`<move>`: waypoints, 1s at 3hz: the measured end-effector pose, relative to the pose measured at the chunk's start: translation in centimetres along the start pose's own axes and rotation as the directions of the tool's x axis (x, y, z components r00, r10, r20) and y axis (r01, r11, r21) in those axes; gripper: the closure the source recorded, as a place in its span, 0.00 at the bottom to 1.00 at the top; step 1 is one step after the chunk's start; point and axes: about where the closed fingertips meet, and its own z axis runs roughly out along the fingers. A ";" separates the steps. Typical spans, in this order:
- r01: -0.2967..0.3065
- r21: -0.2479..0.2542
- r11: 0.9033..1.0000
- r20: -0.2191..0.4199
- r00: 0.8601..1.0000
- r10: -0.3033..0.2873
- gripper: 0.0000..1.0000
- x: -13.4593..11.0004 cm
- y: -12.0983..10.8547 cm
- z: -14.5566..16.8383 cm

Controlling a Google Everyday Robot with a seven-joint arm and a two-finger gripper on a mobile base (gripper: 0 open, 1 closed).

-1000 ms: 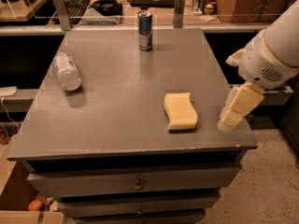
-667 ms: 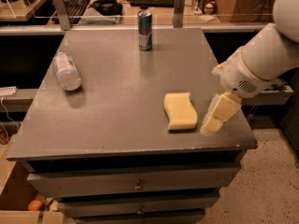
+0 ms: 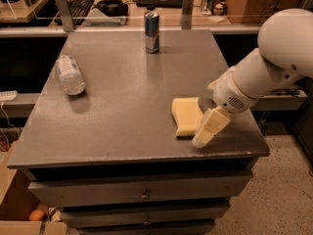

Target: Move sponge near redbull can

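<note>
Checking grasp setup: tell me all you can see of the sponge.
The sponge is a pale yellow block, foam by its look, flat and roughly rectangular with wavy sides. It lies flat on the grey table near the front right corner, far from the can at the back edge. The end effector is low at its front right corner and overlaps it in this view; contact cannot be confirmed.
</note>
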 end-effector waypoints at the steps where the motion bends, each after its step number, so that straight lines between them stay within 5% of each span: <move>1: -0.011 -0.015 1.000 0.026 1.000 0.012 0.18 -1.1 0.1 1.1; 3: -0.019 0.016 1.000 0.066 0.998 0.017 0.65 -1.9 -0.9 -0.2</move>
